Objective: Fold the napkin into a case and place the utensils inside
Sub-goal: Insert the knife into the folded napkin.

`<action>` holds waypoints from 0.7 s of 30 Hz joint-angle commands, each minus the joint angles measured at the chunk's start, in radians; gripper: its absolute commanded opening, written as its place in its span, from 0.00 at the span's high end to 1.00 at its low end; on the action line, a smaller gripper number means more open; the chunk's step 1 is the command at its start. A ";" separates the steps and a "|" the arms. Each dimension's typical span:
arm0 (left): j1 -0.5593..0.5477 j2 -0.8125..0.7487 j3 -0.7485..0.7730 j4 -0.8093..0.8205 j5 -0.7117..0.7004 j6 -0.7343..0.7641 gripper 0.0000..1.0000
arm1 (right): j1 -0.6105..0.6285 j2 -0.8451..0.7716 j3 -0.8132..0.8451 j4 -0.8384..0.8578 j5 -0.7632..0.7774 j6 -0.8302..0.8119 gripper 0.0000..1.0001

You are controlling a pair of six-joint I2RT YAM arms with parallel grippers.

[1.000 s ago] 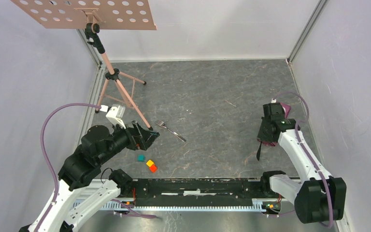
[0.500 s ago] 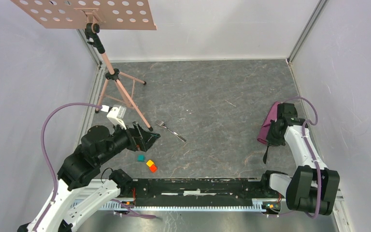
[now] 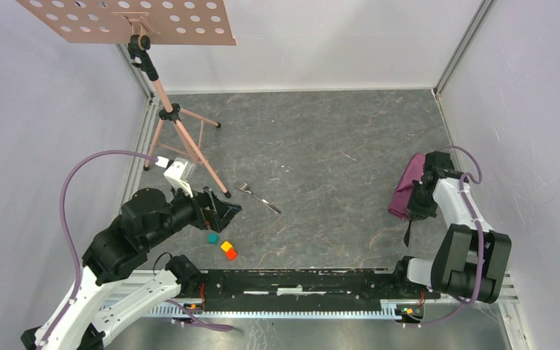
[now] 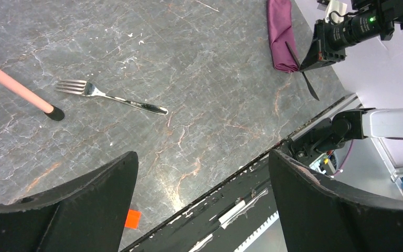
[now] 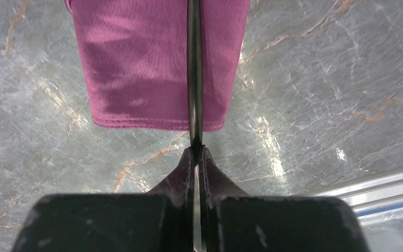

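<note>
The plum napkin [image 3: 406,186] lies folded into a narrow strip at the table's right side, also seen in the left wrist view [image 4: 280,31]. My right gripper [image 5: 195,149] is shut on the knife [image 5: 194,68]. Its dark handle reaches forward across the top of the napkin [image 5: 147,63]. From above, the right gripper [image 3: 413,210] stands at the napkin's near end, with the knife [image 3: 407,232] sticking out toward me. The fork [image 3: 257,196] lies alone mid-table, tines to the left [image 4: 110,96]. My left gripper [image 4: 202,157] hangs open and empty near the front left [image 3: 222,211].
A pink tripod stand [image 3: 182,135] occupies the back left, one rubber foot [image 4: 55,113] close to the fork. Teal [image 3: 212,238], yellow [image 3: 227,246] and orange [image 3: 231,254] blocks sit by the front rail [image 3: 299,281]. The right wall is close behind the right arm.
The right arm has swung right toward the wall with the knife, uncovering the napkin. The left arm has barely shifted and stays open.
</note>
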 commanded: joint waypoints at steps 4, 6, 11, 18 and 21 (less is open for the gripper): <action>-0.010 0.004 0.018 0.006 -0.051 0.065 0.00 | -0.011 0.062 0.099 0.058 -0.018 -0.030 1.00; -0.010 0.010 0.020 0.010 -0.052 0.064 0.00 | -0.012 0.085 0.115 0.069 -0.026 -0.029 1.00; -0.010 0.021 0.027 0.009 -0.054 0.062 0.00 | -0.013 0.147 0.160 0.105 -0.030 -0.023 1.00; -0.010 0.038 0.033 0.008 -0.054 0.056 0.00 | -0.018 0.224 0.209 0.165 -0.042 -0.005 1.00; -0.010 0.045 0.039 0.013 -0.057 0.055 0.00 | -0.020 0.252 0.225 0.183 -0.020 -0.004 1.00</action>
